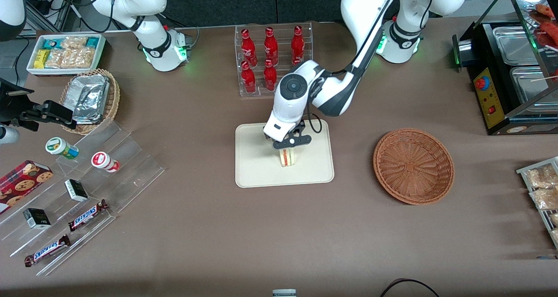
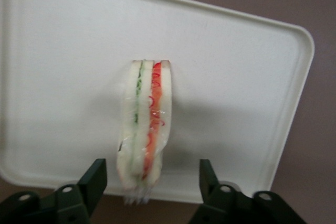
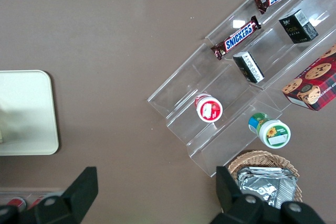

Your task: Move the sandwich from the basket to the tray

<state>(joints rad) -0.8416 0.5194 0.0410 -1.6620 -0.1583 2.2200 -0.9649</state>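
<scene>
Sandwich (image 1: 287,157) standing on its edge on the cream-white tray (image 1: 257,166), near the tray's middle, cut face with red-orange and green filling lines turned upward. Seen from the wrist as a narrow upright wedge (image 2: 143,129) wrapped in clear film, resting on the tray (image 2: 68,51) close to one long rim. Gripper (image 1: 291,143) directly above the sandwich, fingers (image 2: 95,178) spread apart, one on each side of the wedge with a visible gap to the bread on both sides; nothing clamped. Working arm reaching down over the tray from the red-bottle rack's direction.

Reddish-brown wicker basket (image 1: 413,165) sitting on the brown surface (image 1: 218,236) beside the tray, toward the working arm's end, well apart from it, with nothing inside. Clear rack of red bottles (image 1: 271,59) farther from the front camera than the tray. Toward the parked arm's end: a smaller, lighter wicker basket with foil packets (image 1: 90,100), a white bin of snack packets (image 1: 66,52), and a clear stepped display stand (image 1: 87,192) carrying two Snickers bars (image 1: 87,215), small dark boxes, two small round tubs and a red cookie box (image 1: 22,183). At the working arm's end, a black counter appliance with metal pans (image 1: 510,79) and a wire rack of bagged snacks (image 1: 542,192).
</scene>
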